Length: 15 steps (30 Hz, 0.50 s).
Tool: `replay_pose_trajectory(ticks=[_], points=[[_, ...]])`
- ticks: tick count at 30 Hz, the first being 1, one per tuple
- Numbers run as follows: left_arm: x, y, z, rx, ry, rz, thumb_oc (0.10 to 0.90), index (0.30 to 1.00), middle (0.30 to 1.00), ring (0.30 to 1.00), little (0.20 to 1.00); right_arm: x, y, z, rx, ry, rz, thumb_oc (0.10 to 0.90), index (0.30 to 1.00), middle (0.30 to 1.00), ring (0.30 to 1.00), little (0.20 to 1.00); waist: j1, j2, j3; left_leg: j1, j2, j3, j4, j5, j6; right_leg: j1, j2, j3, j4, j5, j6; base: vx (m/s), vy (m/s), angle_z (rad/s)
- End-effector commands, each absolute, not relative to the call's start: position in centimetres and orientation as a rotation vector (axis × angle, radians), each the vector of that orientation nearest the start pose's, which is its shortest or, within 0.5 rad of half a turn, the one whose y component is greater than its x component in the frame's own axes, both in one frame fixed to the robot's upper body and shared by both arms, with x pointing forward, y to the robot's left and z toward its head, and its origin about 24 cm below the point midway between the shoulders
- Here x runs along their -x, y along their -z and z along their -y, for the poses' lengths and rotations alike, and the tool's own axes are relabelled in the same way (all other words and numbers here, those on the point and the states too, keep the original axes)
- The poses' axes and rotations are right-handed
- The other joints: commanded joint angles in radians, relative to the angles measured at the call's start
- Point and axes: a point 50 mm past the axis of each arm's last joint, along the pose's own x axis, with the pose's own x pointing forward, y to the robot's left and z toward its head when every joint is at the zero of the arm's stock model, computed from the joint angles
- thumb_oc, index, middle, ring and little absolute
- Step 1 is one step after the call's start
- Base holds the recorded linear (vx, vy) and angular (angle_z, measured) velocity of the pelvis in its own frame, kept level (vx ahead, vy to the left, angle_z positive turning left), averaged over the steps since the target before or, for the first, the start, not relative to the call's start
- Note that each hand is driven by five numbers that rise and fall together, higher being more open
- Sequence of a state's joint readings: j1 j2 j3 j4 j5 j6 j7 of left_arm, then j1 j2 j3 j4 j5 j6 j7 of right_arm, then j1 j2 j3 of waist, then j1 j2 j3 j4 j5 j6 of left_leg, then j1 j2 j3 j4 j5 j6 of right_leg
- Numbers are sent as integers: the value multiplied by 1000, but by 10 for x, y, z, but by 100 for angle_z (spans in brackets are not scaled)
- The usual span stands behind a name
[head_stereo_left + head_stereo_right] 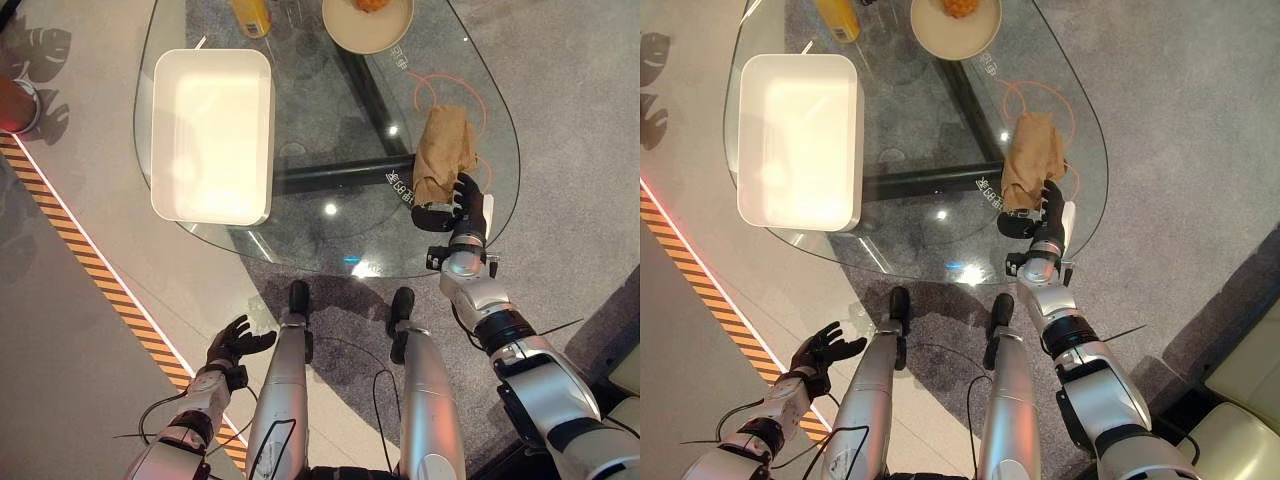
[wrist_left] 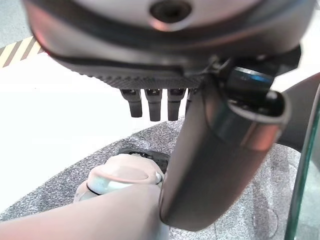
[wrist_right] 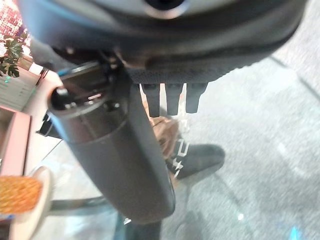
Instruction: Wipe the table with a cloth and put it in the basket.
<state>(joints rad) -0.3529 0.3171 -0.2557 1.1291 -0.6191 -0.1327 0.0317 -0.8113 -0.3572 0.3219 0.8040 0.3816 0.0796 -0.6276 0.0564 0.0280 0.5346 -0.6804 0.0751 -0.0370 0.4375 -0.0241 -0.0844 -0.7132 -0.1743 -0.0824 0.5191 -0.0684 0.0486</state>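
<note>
A crumpled brown cloth lies on the right side of the glass table. My right hand rests at the cloth's near end, by the table's front right edge. In the right wrist view its fingers are straight, and the cloth shows just past them. The white rectangular basket stands on the table's left side with nothing in it. My left hand hangs at about table height, well short of the table, its fingers spread and holding nothing.
A cream bowl with an orange item stands at the table's far edge, with a yellow bottle beside it. An orange ring shows by the cloth's far end. A striped yellow-black line crosses the floor on the left.
</note>
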Motion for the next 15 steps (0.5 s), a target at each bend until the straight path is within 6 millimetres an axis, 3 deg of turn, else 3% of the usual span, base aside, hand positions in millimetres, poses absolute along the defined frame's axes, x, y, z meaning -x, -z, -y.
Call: replay_pose_trajectory(ticks=[1,6,15], points=[[-242,91,-232,117,-261,-671,800,900,900,900,900,-390,-156,205,298,597,117,800,900,900,900,900,6,50,-15,-11,-44,43,6,17,69,37,37,-14,-42,21,-36,0,0,0],[-245,90,-226,114,-242,-672,800,900,900,900,900,-393,-167,213,336,703,128,800,900,900,900,900,17,62,-15,-12,-50,42,4,15,70,31,32,-20,-39,22,-35,0,0,0],[-245,91,-221,107,-222,-679,800,900,900,900,900,-399,-180,212,350,694,137,800,900,900,900,900,28,76,-15,-14,-58,42,-4,17,70,20,28,-24,-39,25,-33,1,1,1]])
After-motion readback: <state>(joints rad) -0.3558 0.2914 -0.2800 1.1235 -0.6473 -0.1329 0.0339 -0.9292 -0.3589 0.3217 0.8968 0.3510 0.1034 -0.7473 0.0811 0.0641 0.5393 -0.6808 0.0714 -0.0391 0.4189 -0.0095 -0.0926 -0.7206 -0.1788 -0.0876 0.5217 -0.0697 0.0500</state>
